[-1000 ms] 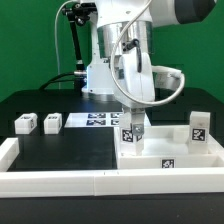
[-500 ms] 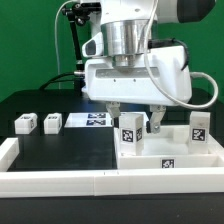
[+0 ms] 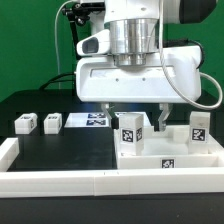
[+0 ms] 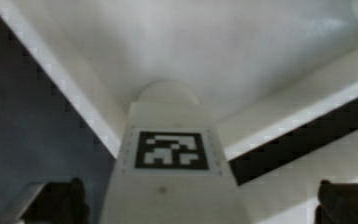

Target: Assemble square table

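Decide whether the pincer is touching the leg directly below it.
Apart. The wrist view shows the leg between the open pincer's fingers, with a clear gap on each side.

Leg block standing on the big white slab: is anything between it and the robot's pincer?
No, nothing visible. The open pincer hangs just over the upright leg block on the slab, a finger to each side of it, with only empty space between.

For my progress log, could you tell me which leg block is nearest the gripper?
The leg block on the white slab, right under the open gripper; the corner block and two small blocks on the black table sit farther off.
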{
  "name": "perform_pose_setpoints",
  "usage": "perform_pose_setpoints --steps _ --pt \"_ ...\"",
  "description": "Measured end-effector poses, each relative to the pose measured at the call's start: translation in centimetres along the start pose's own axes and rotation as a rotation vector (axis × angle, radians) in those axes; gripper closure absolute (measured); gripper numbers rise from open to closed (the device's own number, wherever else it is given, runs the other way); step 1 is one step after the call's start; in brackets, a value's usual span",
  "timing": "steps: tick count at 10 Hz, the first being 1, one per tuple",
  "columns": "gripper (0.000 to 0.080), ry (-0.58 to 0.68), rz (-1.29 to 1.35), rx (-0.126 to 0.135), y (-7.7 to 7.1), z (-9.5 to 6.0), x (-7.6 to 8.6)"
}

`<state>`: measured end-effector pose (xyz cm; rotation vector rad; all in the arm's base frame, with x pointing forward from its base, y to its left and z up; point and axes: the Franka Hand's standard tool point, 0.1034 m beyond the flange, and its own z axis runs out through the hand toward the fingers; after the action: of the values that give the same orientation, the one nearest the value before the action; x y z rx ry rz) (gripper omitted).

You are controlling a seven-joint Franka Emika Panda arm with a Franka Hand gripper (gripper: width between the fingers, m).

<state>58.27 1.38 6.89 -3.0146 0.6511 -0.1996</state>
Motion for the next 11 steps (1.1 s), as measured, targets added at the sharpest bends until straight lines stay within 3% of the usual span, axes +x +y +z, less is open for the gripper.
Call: perform_pose_setpoints --steps 2,3,4,5,6,11 --pt "0.0179 0.029 -0.035 -0.002 0.58 0.0 0.35" --pt "0.0315 0.026 -0.034 -0.002 0.53 0.02 0.28" --pt "0.0315 0.026 -0.034 -0.002 0.55 0.02 0.29" --pt "0.0451 0.027 -0.034 -0.002 0.56 0.02 0.3" --pt "0.051 0.027 -0.033 -0.003 0.59 0.02 0.31" --pt "0.051 0.027 0.027 -0.001 0.63 0.03 0.32"
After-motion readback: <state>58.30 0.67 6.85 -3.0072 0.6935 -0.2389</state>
